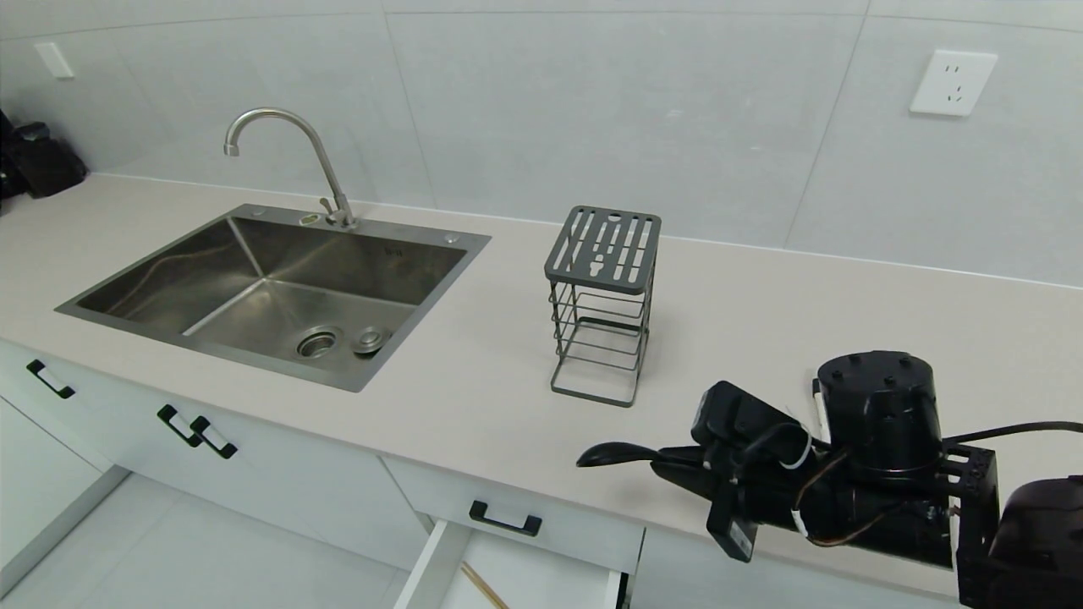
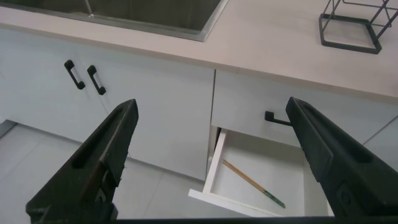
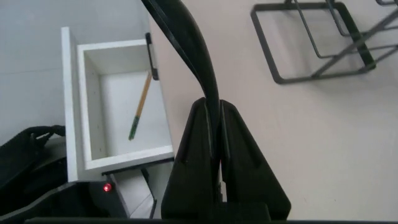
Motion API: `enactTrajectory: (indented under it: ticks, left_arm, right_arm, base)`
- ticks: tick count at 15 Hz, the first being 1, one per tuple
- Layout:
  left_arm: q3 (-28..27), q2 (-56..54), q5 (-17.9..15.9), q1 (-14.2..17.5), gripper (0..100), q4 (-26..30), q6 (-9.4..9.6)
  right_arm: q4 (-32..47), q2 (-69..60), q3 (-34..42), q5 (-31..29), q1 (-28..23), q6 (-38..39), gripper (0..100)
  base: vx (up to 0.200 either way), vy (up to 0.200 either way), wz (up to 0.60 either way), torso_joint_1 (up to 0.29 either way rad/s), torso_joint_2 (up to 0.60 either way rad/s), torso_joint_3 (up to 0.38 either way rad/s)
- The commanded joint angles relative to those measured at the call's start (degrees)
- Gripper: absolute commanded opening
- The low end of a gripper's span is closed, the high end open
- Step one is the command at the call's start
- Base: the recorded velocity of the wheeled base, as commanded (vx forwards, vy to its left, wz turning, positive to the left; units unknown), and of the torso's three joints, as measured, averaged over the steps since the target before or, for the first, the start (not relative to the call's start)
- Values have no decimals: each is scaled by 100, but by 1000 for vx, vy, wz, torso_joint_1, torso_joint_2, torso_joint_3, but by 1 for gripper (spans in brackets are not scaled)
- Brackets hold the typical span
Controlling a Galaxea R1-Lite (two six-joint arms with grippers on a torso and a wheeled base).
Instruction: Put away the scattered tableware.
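I am clamping my right gripper [image 1: 677,462] tight on the handle of a black spoon [image 1: 611,455]. Its bowl is sticking out past my fingertips toward my left, and I am holding it above the front edge of the countertop [image 1: 474,397]. In my right wrist view the handle [image 3: 186,50] is running straight out from between my pressed-together fingers [image 3: 193,162].

Below and to the left of this gripper, a white drawer [image 1: 427,562] is standing open with a pair of chopsticks lying inside on its floor. A dark wire rack [image 1: 602,304] is standing on the counter beyond the gripper, well apart from the spoon. A steel sink [image 1: 127,317] is lying farther to the left.

My left gripper [image 2: 211,106] is hanging with its fingers spread wide and holding nothing, out in front of the cabinets. The open drawer [image 2: 214,168] and its chopsticks [image 2: 252,182] are lying beyond the fingertips.
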Motion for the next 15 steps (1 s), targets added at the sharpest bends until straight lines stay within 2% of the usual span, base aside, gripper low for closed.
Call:
enactTrajectory:
  ticks: [1,4,10,11,15]
  left_arm:
    - [0,0,0,2,100,-7,-4]
    - [0,0,0,-7,100,2,-4]
    - [0,0,0,2,100,2,-4]
    - [0,0,9,2,100,-7,-4]
    - [0,0,0,2,100,-7,-4]
  right_arm:
    - [-4,-38,-35,-36,357,30,0]
    - [-4,32,-132,-159,727,250,0]
    - [-13,138,-264,-168,1034,443,0]
    - [-22,226,-396,-309,1298,646,0]
    - [-40,639,-1020,-379,1500,830,0]
  base:
    - [0,0,0,0,0,0]
    - [0,0,0,0,0,0]
    - [0,0,0,0,0,0]
    - [0,0,0,0,0,0]
    - [0,0,0,0,0,0]
